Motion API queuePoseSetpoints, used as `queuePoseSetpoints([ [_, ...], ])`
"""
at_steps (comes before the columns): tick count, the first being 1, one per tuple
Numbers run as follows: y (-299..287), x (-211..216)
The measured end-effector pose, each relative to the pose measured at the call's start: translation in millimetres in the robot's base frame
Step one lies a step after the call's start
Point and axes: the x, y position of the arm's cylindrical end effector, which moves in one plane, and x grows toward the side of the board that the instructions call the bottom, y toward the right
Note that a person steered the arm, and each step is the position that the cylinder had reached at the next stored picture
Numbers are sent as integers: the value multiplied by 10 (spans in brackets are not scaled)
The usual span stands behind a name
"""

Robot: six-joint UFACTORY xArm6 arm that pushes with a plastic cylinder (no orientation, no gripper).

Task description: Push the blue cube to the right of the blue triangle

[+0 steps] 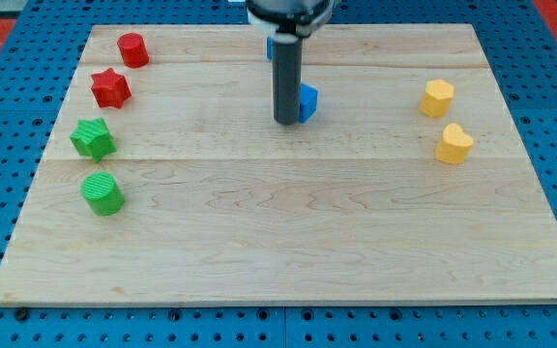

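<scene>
My tip (285, 120) rests on the wooden board (288, 242) near the view's top middle. A blue block (307, 101) sits right against the rod's right side, mostly hidden by it, so I cannot make out its shape. A second blue block (270, 44) shows only as a sliver behind the rod's upper part, higher in the view; its shape is also hidden.
At the view's left stand a red cylinder (132, 49), a red star (110, 88), a green star (93, 138) and a green cylinder (102, 192). At the right are a yellow hexagon (437, 98) and a yellow heart-like block (454, 143).
</scene>
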Motion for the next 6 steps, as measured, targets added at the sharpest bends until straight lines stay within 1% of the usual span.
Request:
queuePoseSetpoints([
  [1,85,-466],
  [2,204,-125],
  [3,246,80],
  [4,456,-232],
  [5,496,-624],
  [6,464,-887],
])
